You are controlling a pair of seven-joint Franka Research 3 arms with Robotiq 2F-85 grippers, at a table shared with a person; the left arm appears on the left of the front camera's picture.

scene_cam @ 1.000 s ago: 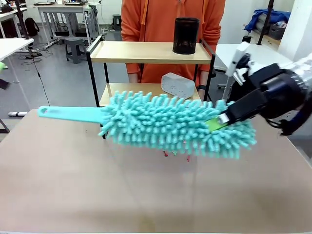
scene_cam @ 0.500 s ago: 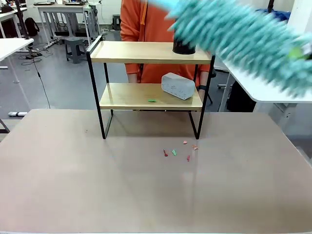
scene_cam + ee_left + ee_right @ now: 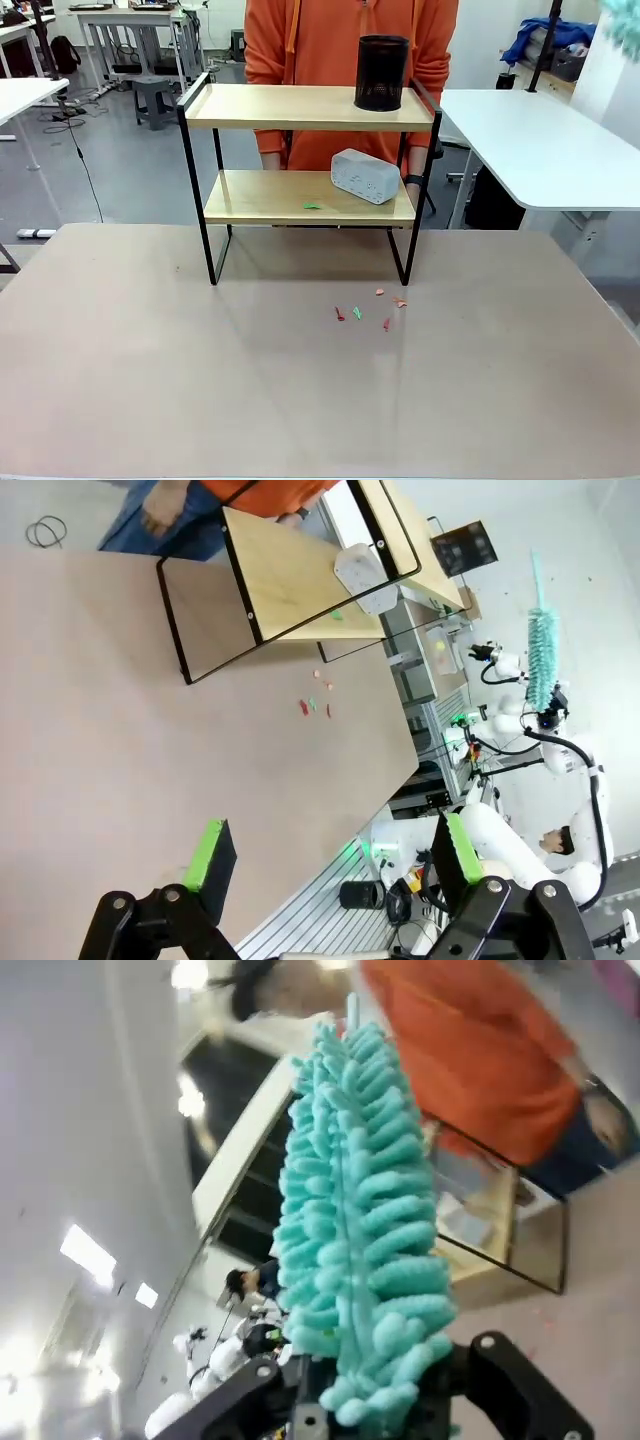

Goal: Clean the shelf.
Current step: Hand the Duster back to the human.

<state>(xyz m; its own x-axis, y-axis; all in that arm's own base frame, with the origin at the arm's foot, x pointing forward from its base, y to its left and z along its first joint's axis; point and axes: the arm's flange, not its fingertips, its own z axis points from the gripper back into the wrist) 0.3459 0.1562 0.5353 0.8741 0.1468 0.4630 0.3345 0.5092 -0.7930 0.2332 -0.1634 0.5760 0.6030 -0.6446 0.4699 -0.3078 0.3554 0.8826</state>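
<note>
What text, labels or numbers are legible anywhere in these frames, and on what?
None can be read.
White block on the lower board of the shelf: its front face has small marks, too small to read.
Black mesh cup on the top board: no print visible.
Duster shut in the right gripper: no label visible.
Dark panel beyond the shelf in the left wrist view: pale marks, too blurred to read.

A black mesh cup stands up high, a small grey box lower down beside a green scrap. Red and green bits lie scattered on the brown tabletop.
</note>
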